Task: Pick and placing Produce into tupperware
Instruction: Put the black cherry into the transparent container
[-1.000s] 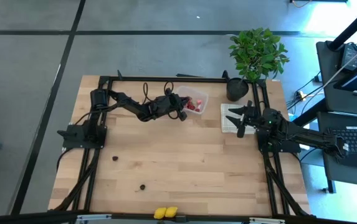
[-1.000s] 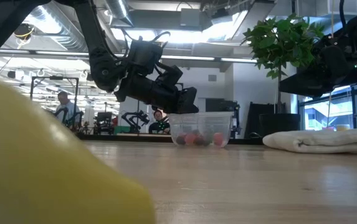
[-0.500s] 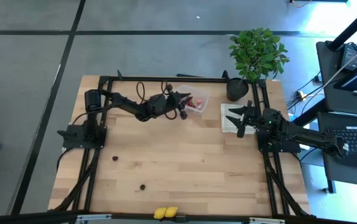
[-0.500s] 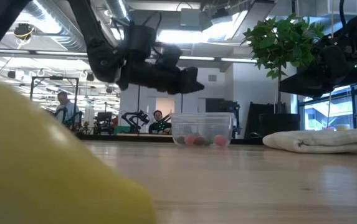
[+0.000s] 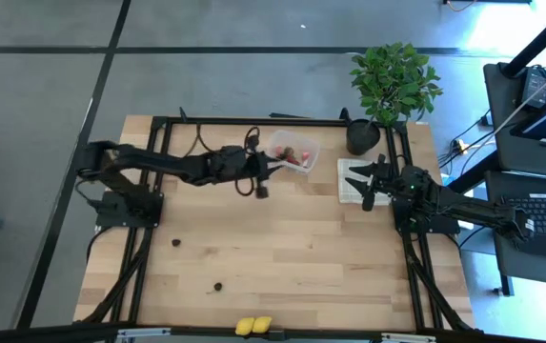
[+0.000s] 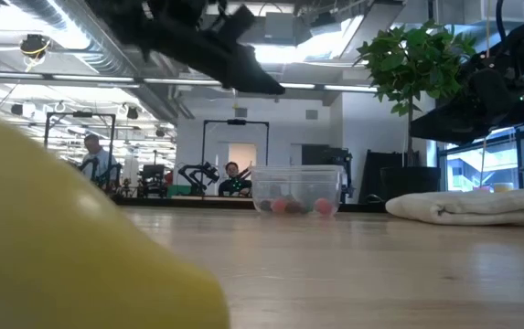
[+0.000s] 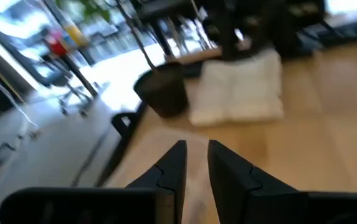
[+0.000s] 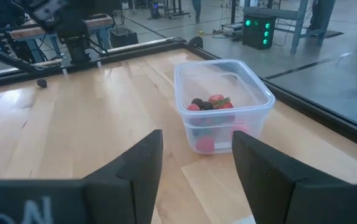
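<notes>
The left claw (image 5: 262, 191) is seen raised above the desk (image 5: 292, 257), just short of the tupperware (image 5: 293, 154); in its own wrist view the two fingers (image 7: 173, 167) stand almost together, only a narrow gap between them, and nothing is held in that gap. The right claw (image 5: 368, 186) waits over the beige cloth (image 5: 349, 181) at the desk's right side, its fingers (image 8: 142, 163) held well apart and empty.

Nearest the front edge, two yellow lemon-like pieces (image 5: 253, 326) are found lying side by side; one of them fills the low view's foreground. Further in, a small dark berry (image 5: 218, 286) lies alone, and another dark berry (image 5: 175, 243) lies beyond it, nearer the left arm's base. At the far side the tupperware is placed, with several red berries (image 8: 217, 101) and a few dark ones already inside. The potted plant (image 5: 392, 81) stands beyond the cloth.

The berries are judged light, small and round, so rolling away under a nudging fingertip is to be expected; a low pinch across the middle, closed gently, is advised. The yellow pieces are judged larger and smoother, and should be taken across the narrow waist. The thin-walled box is likely to slide if bumped.
</notes>
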